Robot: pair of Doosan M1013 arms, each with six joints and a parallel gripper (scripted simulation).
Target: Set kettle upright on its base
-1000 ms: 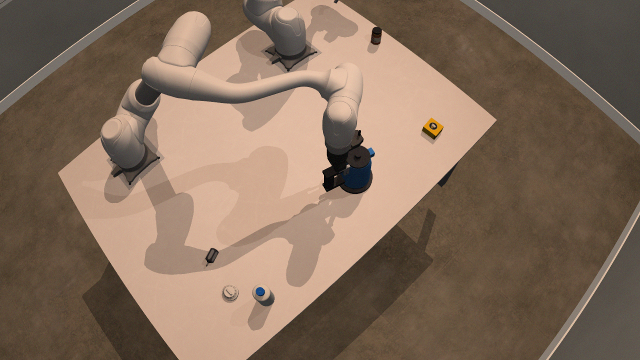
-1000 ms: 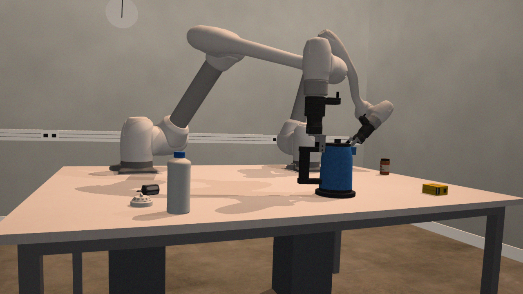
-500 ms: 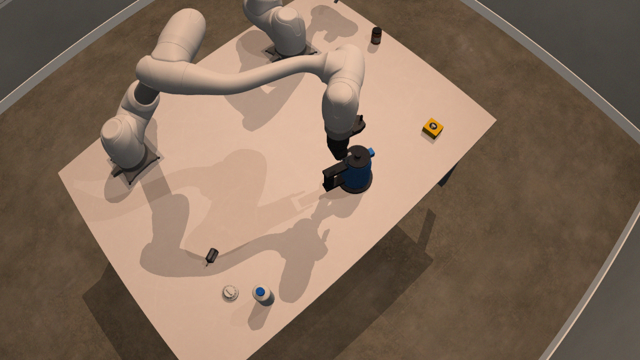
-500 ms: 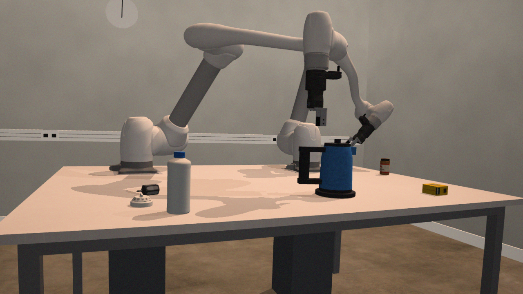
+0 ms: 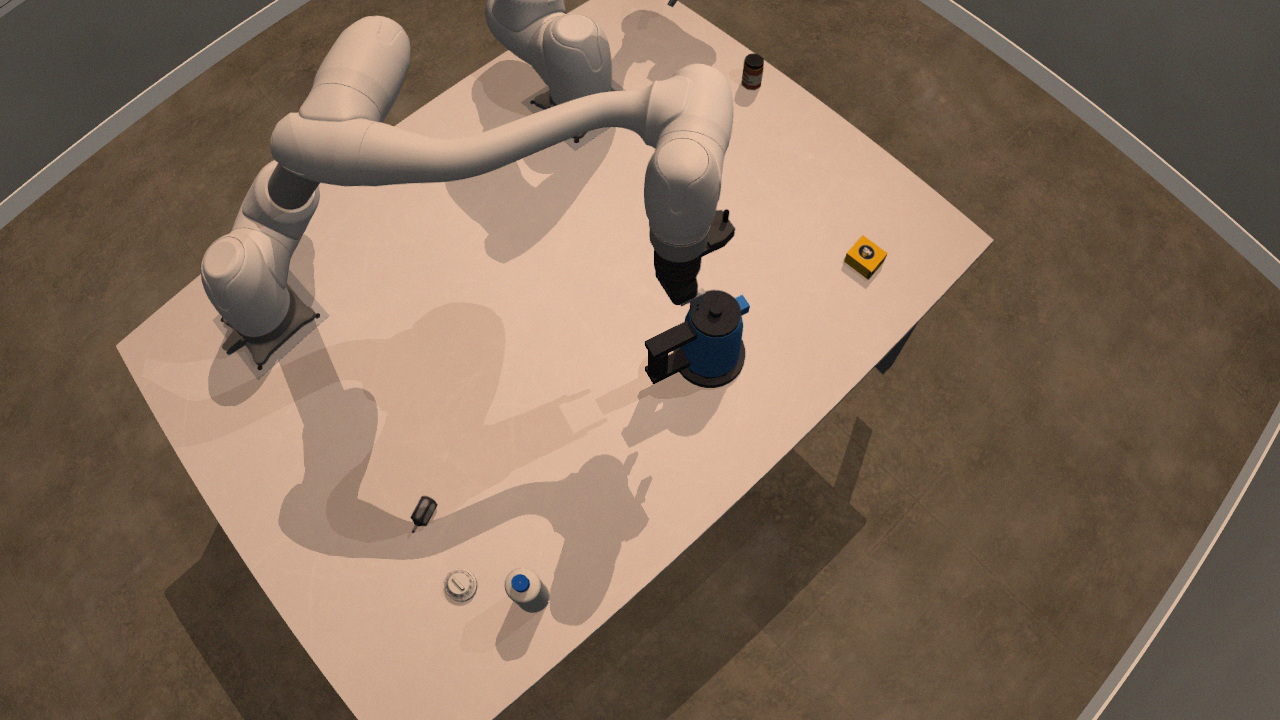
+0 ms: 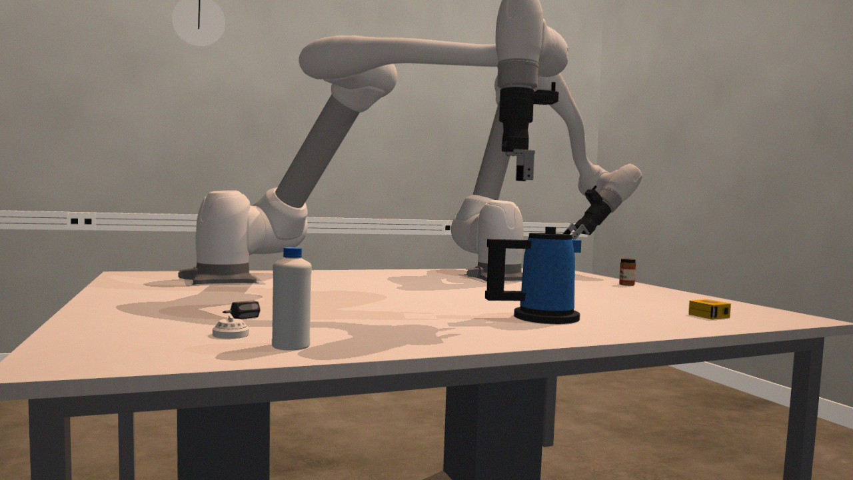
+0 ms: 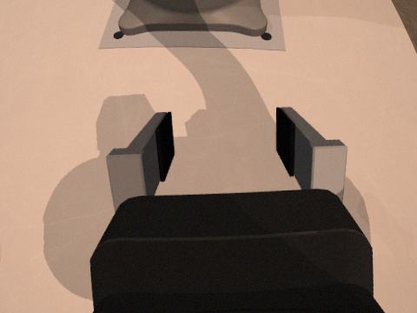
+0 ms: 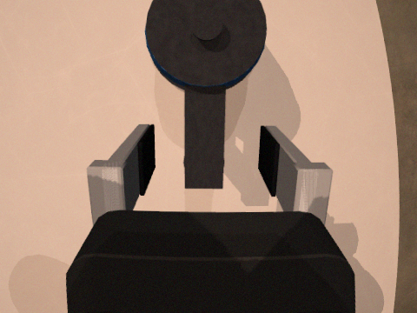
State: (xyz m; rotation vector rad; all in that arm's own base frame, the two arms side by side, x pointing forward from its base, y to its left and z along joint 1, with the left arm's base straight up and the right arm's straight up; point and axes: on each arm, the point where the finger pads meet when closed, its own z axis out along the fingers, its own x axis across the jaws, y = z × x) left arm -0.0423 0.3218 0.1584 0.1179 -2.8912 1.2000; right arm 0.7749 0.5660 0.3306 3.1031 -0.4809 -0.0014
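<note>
White dial (image 5: 460,585) (image 6: 230,327), black handheld item (image 5: 424,511) (image 6: 244,309) and blue-capped bottle (image 5: 527,590) (image 6: 291,303): located left of the kettle (image 5: 714,347) (image 6: 548,273) (image 8: 206,48) in the exterior view. Right gripper (image 5: 699,293) (image 6: 524,165) (image 8: 207,161): above the kettle's handle level, fingers spread. Kettle: upright on its base (image 5: 739,368) (image 6: 546,317); stud-ring engagement hidden. Left gripper (image 6: 576,230) (image 7: 225,143): behind the kettle, fingers spread. Jar (image 5: 751,72) (image 6: 627,272), then yellow box (image 5: 865,256) (image 6: 709,308): right of the kettle.

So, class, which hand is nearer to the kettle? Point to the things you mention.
Right. The right hand (image 5: 687,298) (image 6: 524,179) (image 8: 207,146) hangs above the kettle (image 5: 714,349) (image 6: 548,274) (image 8: 206,61); the left hand (image 6: 572,231) (image 7: 224,130) is farther off, behind it in the exterior view.
</note>
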